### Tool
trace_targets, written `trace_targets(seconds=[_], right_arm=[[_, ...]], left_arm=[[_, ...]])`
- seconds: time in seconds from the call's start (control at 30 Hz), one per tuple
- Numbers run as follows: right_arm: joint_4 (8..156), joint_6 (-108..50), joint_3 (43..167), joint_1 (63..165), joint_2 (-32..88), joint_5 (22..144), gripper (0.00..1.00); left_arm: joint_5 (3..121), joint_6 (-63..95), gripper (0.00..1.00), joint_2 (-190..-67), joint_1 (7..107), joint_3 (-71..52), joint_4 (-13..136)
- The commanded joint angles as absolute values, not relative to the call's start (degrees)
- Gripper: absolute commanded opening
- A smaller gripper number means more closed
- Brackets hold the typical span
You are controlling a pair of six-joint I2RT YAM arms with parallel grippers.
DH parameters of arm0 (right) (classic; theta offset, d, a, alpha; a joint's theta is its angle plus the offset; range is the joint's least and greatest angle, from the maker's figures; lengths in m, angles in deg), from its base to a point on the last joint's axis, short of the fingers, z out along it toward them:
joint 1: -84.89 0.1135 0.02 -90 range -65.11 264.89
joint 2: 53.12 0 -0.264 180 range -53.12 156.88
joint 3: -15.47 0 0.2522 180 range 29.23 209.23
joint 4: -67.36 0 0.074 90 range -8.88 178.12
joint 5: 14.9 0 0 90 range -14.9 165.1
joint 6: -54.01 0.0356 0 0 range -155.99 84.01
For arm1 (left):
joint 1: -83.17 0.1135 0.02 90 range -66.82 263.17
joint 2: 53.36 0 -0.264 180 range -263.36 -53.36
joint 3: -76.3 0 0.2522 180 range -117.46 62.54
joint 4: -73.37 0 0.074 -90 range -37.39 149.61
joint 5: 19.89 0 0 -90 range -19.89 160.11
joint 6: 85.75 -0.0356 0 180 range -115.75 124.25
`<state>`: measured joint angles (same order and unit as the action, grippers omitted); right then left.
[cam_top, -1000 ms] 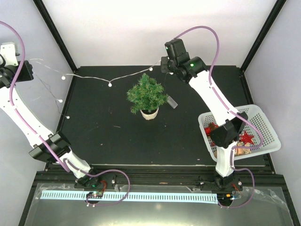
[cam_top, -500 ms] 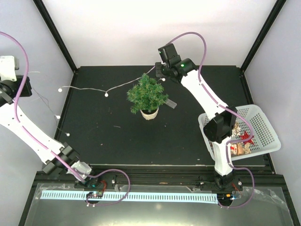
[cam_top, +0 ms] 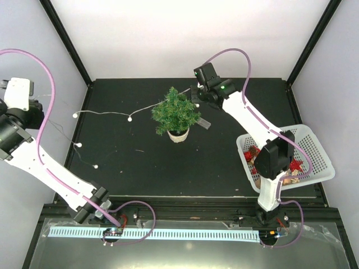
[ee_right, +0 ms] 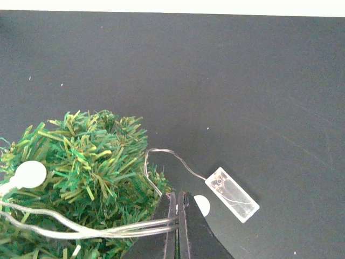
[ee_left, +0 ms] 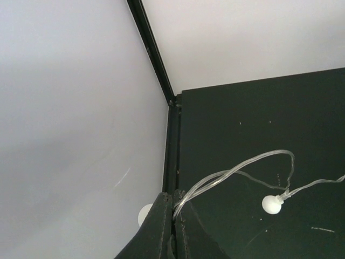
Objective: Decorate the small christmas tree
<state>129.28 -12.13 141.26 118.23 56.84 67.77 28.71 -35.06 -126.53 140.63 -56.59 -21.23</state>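
the small christmas tree [cam_top: 175, 112] stands upright in its white pot [cam_top: 178, 135] near the centre of the table [cam_top: 140, 168]. the light string [cam_top: 129, 117] runs from the treetop toward 9 o'clock. the left gripper [ee_left: 173, 197] is closed on the wire beyond the table's 9 o'clock edge, apparently to keep slack lifted. the right gripper [ee_right: 176, 197] is clamped on the wire at the tree's 1 o'clock side, placed to lay it over the branches. the battery box [ee_right: 233, 194] lies on the table at the tree's 3 o'clock. the basket [cam_top: 320, 151] of ornaments sits at 4 o'clock, well apart from the tree.
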Motion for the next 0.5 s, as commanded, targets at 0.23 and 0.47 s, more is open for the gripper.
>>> trace_targets(seconds=[0.23, 0.47], right_arm=[[126.5, -12.9, 138.3, 118.4, 53.0, 68.0, 0.07], [126.6, -12.8, 135.9, 118.4, 51.5, 66.7, 0.23]], left_arm=[[21.4, -48.5, 0.02, -118.0, 141.7, -56.3, -27.4], [17.8, -57.7, 0.01, -111.7, 141.7, -52.3, -29.3]])
